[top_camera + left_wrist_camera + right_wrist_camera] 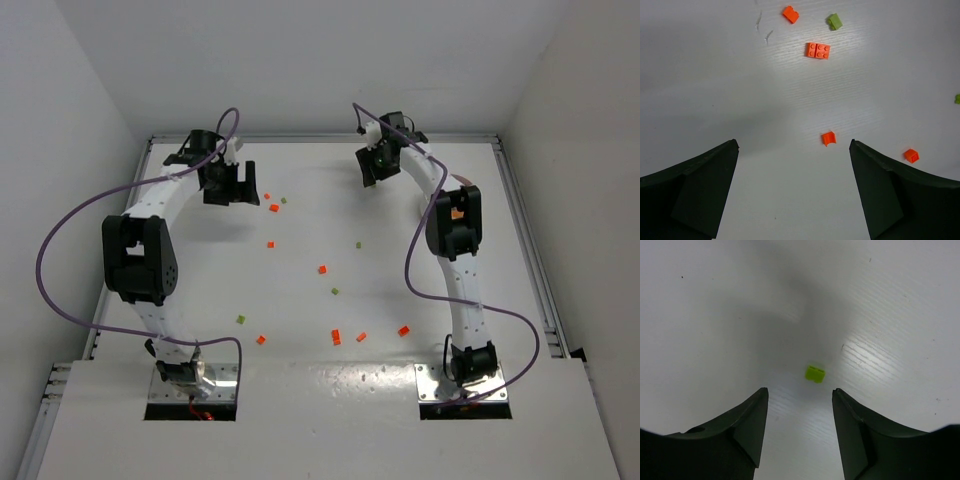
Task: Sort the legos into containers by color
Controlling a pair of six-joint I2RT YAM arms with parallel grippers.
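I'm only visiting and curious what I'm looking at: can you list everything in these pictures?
orange bricks: eight, orange-red, scattered over the table.
green bricks: four, light green, scattered among the orange ones; a fifth lies under the right gripper.
table: one, white, under everything.
cables: two, purple, looping along the arms.
arms: two, white and black, bases at the near edge.
left gripper: one, black, open, far left over orange bricks.
right gripper: one, black, open, just right of centre over the fifth green brick.

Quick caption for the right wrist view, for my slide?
Right gripper, jaws apart and empty, poised over a single green lego lying on the white table.
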